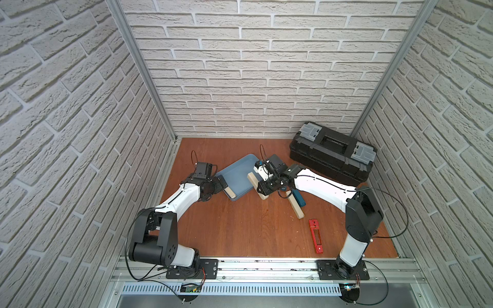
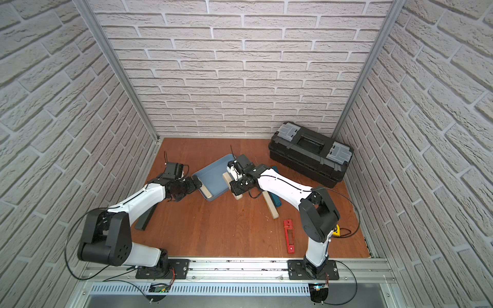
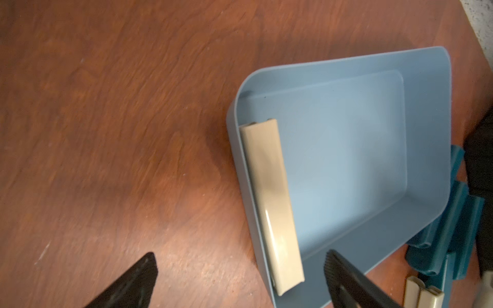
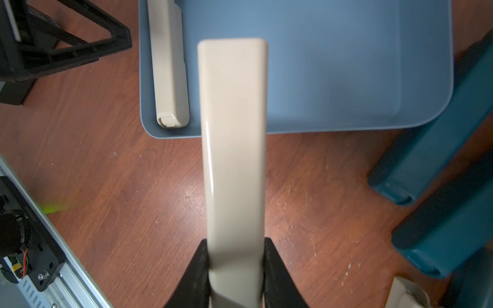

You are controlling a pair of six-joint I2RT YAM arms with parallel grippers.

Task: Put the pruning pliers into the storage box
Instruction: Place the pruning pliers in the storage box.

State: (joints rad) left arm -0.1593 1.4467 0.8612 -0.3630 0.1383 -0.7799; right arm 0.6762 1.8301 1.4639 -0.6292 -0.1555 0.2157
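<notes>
Nearest the right wrist camera, the right gripper clamps a beige bar over the storage box, the left gripper stands wide and empty, and a red tool lies ungrasped on the table well apart, so next it should probably lower the bar into the box and release it.

Even bright light — soft wrist views, bowed wall edges

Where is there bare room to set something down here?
The shallow light blue plastic tray is mostly bare inside; one beige plastic bar hugs a wall. The brown wooden table is bare between tray, flat red tool and front rail. Crowded: the dark teal bars beside the tray, near the right pincer holding a second beige bar.
</notes>
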